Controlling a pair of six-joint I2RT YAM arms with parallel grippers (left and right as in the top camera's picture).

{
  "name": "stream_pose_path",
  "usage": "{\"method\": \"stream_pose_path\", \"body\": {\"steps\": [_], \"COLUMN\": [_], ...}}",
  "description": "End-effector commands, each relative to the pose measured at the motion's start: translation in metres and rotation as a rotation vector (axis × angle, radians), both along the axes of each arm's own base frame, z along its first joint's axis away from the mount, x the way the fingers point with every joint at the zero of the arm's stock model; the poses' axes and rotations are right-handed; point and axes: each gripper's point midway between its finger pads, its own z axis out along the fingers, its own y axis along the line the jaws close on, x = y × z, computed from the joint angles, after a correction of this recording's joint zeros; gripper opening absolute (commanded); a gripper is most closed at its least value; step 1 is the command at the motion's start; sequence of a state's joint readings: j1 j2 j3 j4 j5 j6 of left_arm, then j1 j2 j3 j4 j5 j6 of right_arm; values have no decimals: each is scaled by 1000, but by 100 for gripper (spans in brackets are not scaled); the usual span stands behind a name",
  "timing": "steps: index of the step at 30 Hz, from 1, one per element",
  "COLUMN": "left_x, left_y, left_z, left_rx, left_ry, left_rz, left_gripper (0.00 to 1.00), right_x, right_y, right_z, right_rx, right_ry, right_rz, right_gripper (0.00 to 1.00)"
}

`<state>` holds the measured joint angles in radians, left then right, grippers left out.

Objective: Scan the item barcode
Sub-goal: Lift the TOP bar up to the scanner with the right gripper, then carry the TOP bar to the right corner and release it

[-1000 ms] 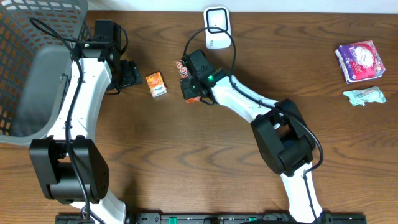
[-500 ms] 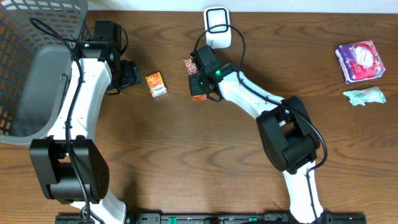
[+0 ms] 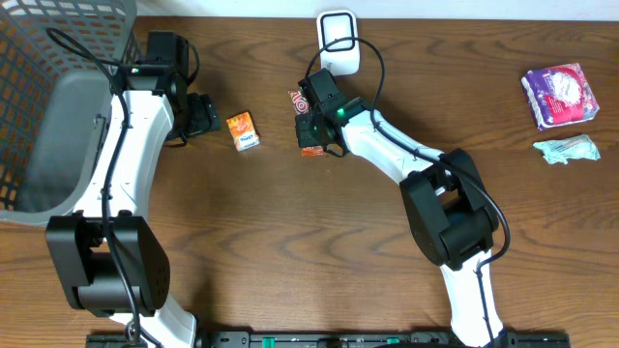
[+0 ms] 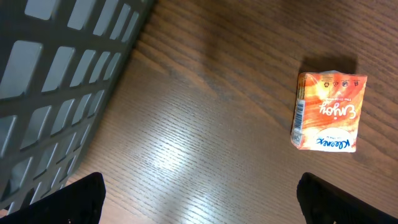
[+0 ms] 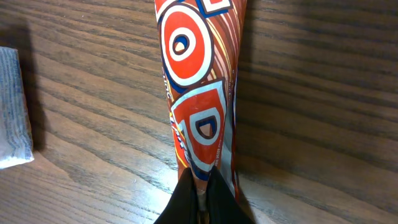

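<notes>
Wood-grain table (image 3: 290,251) | my right gripper (image 5: 201,198) is pinched tight around the middle of the snack packet (image 5: 198,93), which stretches straight away from the fingers, near the white scanner (image 3: 338,41) | my left gripper (image 4: 202,202) stands wide, holding nothing; orange tissue pack (image 4: 328,112) just ahead, grey basket (image 4: 56,74) alongside.

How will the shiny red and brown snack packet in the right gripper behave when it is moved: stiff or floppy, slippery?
Probably floppy: the shiny red and brown snack packet looks like thin film, pinched around its middle by the shut right gripper. Its glossy surface may be slippery, so it could slide out. It seems light and may swing.
</notes>
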<state>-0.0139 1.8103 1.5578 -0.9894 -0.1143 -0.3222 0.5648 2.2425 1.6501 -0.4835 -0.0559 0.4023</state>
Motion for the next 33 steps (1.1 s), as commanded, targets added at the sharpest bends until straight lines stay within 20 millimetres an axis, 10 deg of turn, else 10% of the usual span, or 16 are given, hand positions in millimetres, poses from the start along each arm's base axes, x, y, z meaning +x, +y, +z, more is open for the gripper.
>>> {"method": "stream_pose_path", "body": {"steps": [1,16,33], "left_x": [-1,-1,-1], "left_y": [2,2,2], "left_z": [-3,-3,-3], "left_rx": [-1,-1,-2], "left_ry": [10,10,10], "left_rz": [20,20,20], "left_gripper": [98,98,98], "right_x": [11,82,134], "right_y": [1,-37,-78], "right_z": [39,154,121], "right_rx": [43,-51,-128], "right_ry": [-64,-556,-645], "right_rz": [-21,-184,-227], "right_gripper": [1,1,1]}}
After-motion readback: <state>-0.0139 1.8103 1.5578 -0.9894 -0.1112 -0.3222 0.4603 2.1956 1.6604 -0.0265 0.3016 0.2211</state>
